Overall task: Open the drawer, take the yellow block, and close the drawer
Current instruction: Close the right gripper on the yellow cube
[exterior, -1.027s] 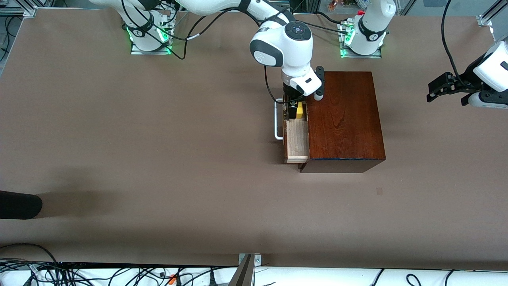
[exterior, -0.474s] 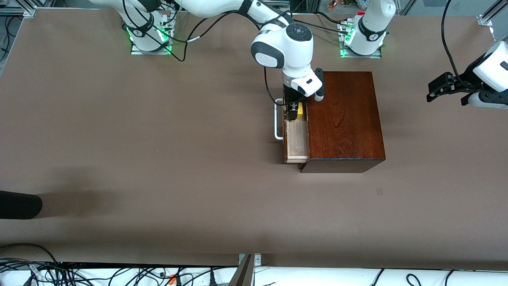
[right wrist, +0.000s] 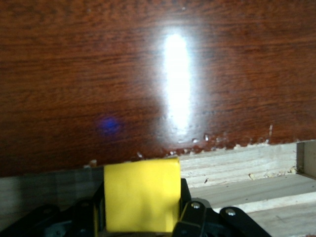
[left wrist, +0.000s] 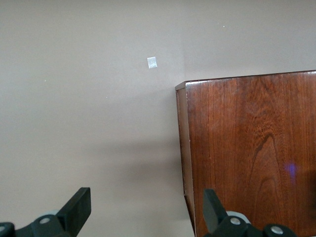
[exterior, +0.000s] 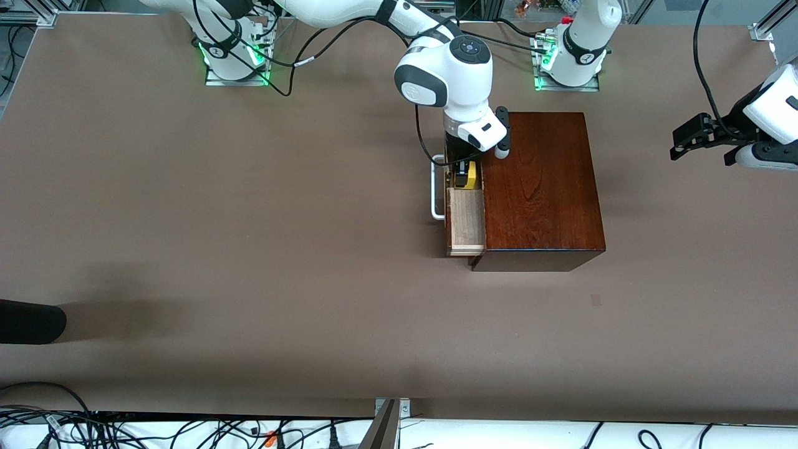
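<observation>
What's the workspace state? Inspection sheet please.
Surface: brown table, small pale mark nearer the camera than the box.
Job's things: drawer pulled open from the wooden box; yellow block inside it, clamped.
Clutter: dark object at the table's edge, right arm's end.
Grippers: right gripper in the drawer, shut on the block; left gripper open, waiting over the table past the box.
Cables: bundle along the near edge.
Surroundings: metal frame parts past the far edge, metal stand at the near edge.

My right gripper [exterior: 462, 175] points down into the drawer [exterior: 466, 218], fingers clamped on the block [right wrist: 141, 195]. My left gripper [exterior: 684, 141] waits in the air, fingers [left wrist: 76, 210] spread wide.
</observation>
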You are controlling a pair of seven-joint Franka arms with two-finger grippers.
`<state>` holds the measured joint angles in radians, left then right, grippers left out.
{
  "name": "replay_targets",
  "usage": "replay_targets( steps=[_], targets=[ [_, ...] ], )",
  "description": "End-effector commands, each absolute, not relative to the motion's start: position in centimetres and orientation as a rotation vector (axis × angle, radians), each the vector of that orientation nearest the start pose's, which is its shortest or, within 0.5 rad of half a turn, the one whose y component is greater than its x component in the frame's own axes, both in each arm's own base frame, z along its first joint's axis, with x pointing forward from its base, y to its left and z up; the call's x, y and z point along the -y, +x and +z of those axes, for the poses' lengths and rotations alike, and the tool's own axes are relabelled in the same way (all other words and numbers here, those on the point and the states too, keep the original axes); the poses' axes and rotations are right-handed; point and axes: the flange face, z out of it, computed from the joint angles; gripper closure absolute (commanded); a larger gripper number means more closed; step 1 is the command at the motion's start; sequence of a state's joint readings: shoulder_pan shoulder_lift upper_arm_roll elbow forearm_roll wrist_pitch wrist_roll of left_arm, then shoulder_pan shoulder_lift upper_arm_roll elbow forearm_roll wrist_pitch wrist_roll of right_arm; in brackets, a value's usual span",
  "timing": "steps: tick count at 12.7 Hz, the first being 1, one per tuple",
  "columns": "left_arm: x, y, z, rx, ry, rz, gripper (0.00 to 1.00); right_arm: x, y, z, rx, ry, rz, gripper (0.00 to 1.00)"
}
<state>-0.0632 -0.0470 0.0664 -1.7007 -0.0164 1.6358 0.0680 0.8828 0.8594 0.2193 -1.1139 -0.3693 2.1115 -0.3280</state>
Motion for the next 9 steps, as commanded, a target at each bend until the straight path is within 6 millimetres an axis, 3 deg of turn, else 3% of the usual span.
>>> replay_targets(
  steps=[1,6,9],
  targets=[
    [-0.1,53.8,60.1,-0.136,-3.184,0.021,0.00,-66.1,41.6,34.5,2.204,-2.388,-0.311,0.87],
    [0.0,53.8,60.0,-0.138,-3.183,0.024,0.00,-65.5,42.1,41.4,2.062,-2.429,-0.249,0.87],
    [0.0,53.8,60.1,-0.138,-3.183,0.021,0.00,-62.9,43.3,46.6,1.965,-2.449,-0.229,0.87]
  ],
)
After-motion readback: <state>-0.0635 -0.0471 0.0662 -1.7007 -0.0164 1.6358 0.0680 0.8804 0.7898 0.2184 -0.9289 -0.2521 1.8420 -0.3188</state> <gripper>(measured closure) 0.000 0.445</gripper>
